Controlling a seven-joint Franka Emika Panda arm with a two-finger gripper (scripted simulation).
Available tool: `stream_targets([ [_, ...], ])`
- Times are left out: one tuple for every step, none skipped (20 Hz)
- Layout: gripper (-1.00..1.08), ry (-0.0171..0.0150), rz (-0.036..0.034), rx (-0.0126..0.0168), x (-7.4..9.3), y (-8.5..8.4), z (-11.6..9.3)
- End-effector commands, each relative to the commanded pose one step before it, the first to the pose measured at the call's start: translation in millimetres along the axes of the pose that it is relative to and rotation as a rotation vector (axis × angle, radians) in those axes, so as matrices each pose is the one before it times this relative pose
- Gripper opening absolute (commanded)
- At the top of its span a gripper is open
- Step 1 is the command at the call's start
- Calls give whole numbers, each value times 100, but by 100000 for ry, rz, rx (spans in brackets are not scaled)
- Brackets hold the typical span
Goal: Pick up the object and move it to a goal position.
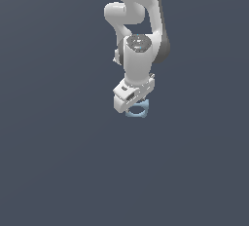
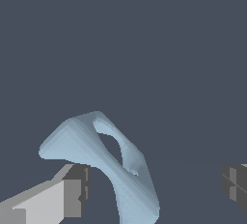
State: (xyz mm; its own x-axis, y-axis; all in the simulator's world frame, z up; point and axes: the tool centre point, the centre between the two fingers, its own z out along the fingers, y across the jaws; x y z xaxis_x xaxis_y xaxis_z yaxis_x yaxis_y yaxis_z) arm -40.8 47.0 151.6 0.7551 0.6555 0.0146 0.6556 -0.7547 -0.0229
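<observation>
The object (image 1: 136, 112) is a small pale-blue hollow ring with flared corners, lying on the dark grey floor. In the exterior view my white gripper (image 1: 131, 104) hangs directly over it and hides its upper part. In the wrist view the object (image 2: 103, 158) lies between my two fingers. It is close against one finger (image 2: 75, 189) and well apart from the other finger (image 2: 235, 182). The gripper (image 2: 154, 185) is open, with its jaws spread wide around the object and nothing gripped.
The white arm (image 1: 138, 15) rises behind the gripper toward the top of the exterior view. The flat dark grey floor (image 1: 58, 161) stretches all around, with no other objects or goal marker visible.
</observation>
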Motion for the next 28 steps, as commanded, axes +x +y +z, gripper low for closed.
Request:
stream_targets([
  [100,-136,-7444,-173,-193,-391,59],
  [100,-58,-2907,-65,-65,-159,23],
  [100,-60,-2909,-65,-61,-162,23],
  [100,-63,-2911,-65,-56,-164,23],
  [100,-65,-2912,-64,-52,-165,23],
  [100,-67,-2914,-64,-48,-167,23],
  [100,-70,-2914,-63,-43,-168,23],
  [100,-72,-2917,-63,-39,-170,23],
  [100,-75,-2918,-62,-34,-171,23],
  [100,-77,-2919,-61,-30,-172,23],
  [100,-80,-2921,-60,-25,-173,23],
  [100,-82,-2922,-59,-20,-174,23],
  [100,-85,-2924,-58,-16,-175,23],
  [100,-87,-2925,-57,-11,-176,23],
  [100,-90,-2925,-55,-6,-176,23],
  [100,-91,-2885,-53,-2,-174,23],
  [100,-89,-2759,-49,3,-167,22],
  [100,-87,-2611,-45,7,-158,21],
  [100,-84,-2462,-41,10,-149,20],
  [100,-80,-2313,-37,12,-140,19],
  [100,-76,-2166,-34,14,-131,17],
  [100,-72,-2016,-30,16,-122,16],
  [100,-68,-1868,-27,17,-112,15],
  [100,-63,-1718,-24,17,-103,14],
  [100,-58,-1570,-21,17,-94,13],
  [100,-53,-1419,-19,16,-85,12],
  [100,-48,-1272,-16,16,-76,10],
  [100,-43,-1121,-14,14,-67,9],
])
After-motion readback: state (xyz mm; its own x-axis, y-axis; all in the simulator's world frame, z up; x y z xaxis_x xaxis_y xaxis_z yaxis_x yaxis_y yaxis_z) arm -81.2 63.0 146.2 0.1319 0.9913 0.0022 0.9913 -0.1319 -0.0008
